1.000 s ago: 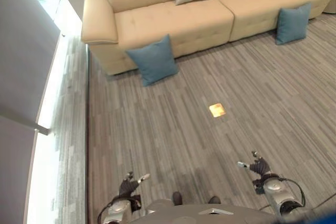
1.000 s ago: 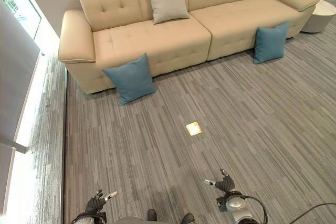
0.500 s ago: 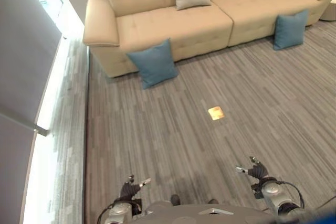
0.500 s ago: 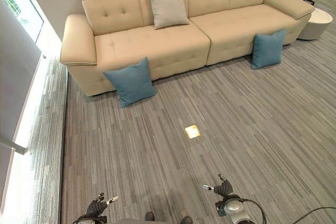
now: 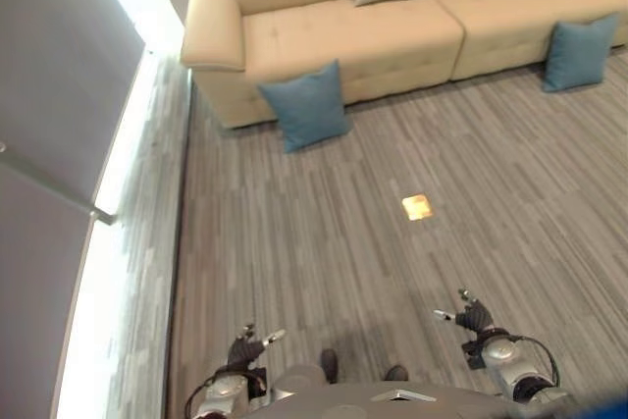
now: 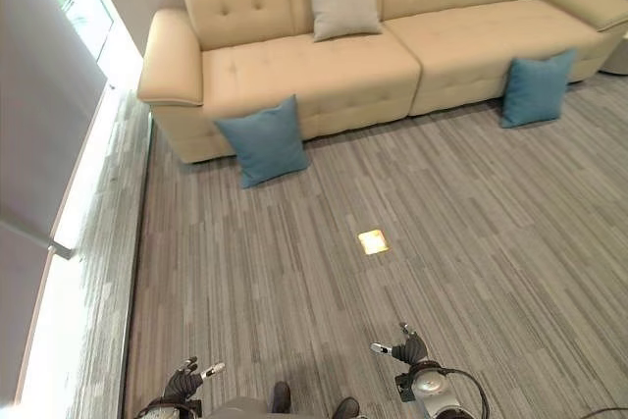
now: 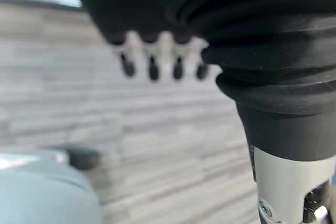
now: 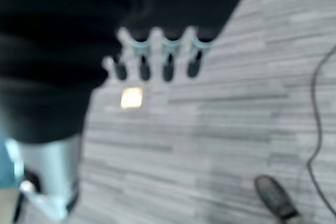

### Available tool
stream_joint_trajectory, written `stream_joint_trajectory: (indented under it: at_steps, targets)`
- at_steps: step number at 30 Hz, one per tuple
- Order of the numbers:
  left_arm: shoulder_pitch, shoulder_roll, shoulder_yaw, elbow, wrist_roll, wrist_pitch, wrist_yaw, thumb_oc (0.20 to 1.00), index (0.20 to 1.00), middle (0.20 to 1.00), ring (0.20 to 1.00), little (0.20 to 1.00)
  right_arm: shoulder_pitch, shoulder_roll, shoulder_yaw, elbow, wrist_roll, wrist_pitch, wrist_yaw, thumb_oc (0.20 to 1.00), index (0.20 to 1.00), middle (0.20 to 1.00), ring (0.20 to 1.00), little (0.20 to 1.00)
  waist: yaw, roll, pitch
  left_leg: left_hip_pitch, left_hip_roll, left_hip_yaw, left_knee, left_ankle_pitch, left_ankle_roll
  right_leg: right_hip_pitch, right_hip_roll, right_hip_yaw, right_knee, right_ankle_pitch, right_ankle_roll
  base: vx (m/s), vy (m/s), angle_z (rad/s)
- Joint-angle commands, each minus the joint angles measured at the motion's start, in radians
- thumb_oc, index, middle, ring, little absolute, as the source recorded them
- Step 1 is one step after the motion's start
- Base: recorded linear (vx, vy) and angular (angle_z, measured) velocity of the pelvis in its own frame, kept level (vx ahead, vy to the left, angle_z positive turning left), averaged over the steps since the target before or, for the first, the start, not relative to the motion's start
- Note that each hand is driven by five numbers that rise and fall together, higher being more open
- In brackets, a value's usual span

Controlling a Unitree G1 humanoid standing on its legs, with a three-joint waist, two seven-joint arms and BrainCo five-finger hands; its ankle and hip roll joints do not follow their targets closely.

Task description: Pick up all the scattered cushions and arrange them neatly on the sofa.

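Camera swings leftward; blue cushion (image 6: 262,140) leans against the sofa (image 6: 314,71), well ahead on the floor (image 6: 314,272). Left robot hand (image 6: 186,380) and right robot hand (image 6: 407,349) relaxed, empty (soft, light: take its edges).

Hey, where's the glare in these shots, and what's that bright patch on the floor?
Left eye view: daylight washes out the floor strip beside the wall. Right eye view: the patch is a small glowing square on the floor.

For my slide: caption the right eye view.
Two blue cushions lean against the beige sofa; both hands empty.
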Motion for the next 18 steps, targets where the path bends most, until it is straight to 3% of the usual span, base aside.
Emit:
stream_joint_trajectory:
  at_steps: [1,2,4,7,11,14,15,16,18]
  targets:
    - [-0.039,-0.013,-0.039,0.012,-0.014,-0.013,0.0,1.0,1.0,1.0,1.0,1.0,-0.029,-0.009,0.017,-0.038,0.001,-0.028,-0.022,1.0,1.0,1.0,1.0,1.0,0.003,-0.041,0.013,-0.014,0.065,0.102,0.056,-0.006,-0.007,0.028,-0.056,0.077,0.001,0.026,0.101,-0.01,-0.027,0.64]
    - [-0.04,-0.013,-0.033,0.019,-0.014,-0.012,-0.003,1.0,1.0,1.0,1.0,1.0,-0.035,-0.009,0.02,-0.047,-0.002,-0.029,-0.024,1.0,1.0,1.0,1.0,1.0,0.0,-0.048,0.011,-0.02,0.074,0.157,0.065,-0.007,-0.004,0.029,-0.057,0.054,-0.001,0.024,0.099,0.08,-0.052,0.63]
    - [-0.043,-0.01,-0.029,0.023,-0.013,-0.012,-0.002,1.0,1.0,1.0,1.0,1.0,-0.042,-0.006,0.031,-0.051,-0.008,-0.028,-0.024,1.0,1.0,1.0,1.0,1.0,0.007,-0.055,0.006,-0.004,0.075,0.173,0.072,-0.038,-0.01,0.046,-0.052,0.054,-0.001,0.007,0.105,0.13,-0.009,0.69]
    - [-0.03,-0.001,-0.015,0.038,-0.014,-0.012,-0.005,1.0,1.0,1.0,1.0,1.0,-0.054,0.008,0.047,-0.046,-0.02,-0.026,-0.019,1.0,1.0,1.0,1.0,1.0,0.019,-0.064,-0.003,0.015,0.062,0.169,0.063,-0.068,0.01,0.056,-0.052,0.063,0.005,0.007,0.113,0.12,0.108,0.18]
    - [-0.016,0.01,0.002,0.057,-0.009,-0.008,-0.009,1.0,1.0,1.0,1.0,1.0,-0.054,0.022,0.058,-0.054,-0.029,-0.024,-0.007,1.0,1.0,1.0,1.0,1.0,0.045,-0.072,0.003,0.036,0.022,0.152,0.045,-0.089,0.066,0.013,-0.107,0.079,0.144,0.006,0.132,0.06,0.222,-0.19]
    - [-0.017,0.021,0.001,0.06,0.0,-0.005,-0.012,1.0,1.0,1.0,1.0,1.0,-0.06,0.03,0.065,-0.063,-0.049,-0.018,-0.004,1.0,1.0,1.0,1.0,1.0,0.039,-0.069,0.017,0.062,0.002,0.135,0.025,-0.103,0.1,-0.049,-0.167,0.094,0.319,0.038,0.179,0.12,0.228,-0.03]
    - [-0.038,0.04,0.0,0.057,0.002,-0.005,-0.01,1.0,1.0,1.0,1.0,1.0,-0.064,0.044,0.069,-0.075,-0.045,-0.017,-0.002,1.0,1.0,1.0,1.0,1.0,0.019,-0.07,0.031,0.084,-0.009,0.097,0.009,-0.109,0.118,-0.12,-0.158,0.201,0.418,0.058,0.193,0.14,0.179,0.16]
    - [-0.038,0.04,0.0,0.057,0.002,-0.005,-0.01,1.0,1.0,1.0,1.0,1.0,-0.064,0.044,0.069,-0.075,-0.045,-0.017,-0.002,1.0,1.0,1.0,1.0,1.0,0.019,-0.07,0.028,0.08,-0.008,0.097,0.008,-0.108,0.117,-0.122,-0.157,0.201,0.415,0.06,0.192,0.16,0.131,0.22]
    - [-0.04,0.045,-0.004,0.048,0.0,-0.007,-0.009,1.0,1.0,1.0,1.0,1.0,-0.062,0.041,0.071,-0.086,-0.036,-0.016,0.002,1.0,1.0,1.0,1.0,1.0,0.004,-0.07,0.03,0.098,-0.016,0.067,-0.014,-0.106,0.118,-0.154,-0.117,0.277,0.375,0.051,0.175,0.11,0.029,0.42]
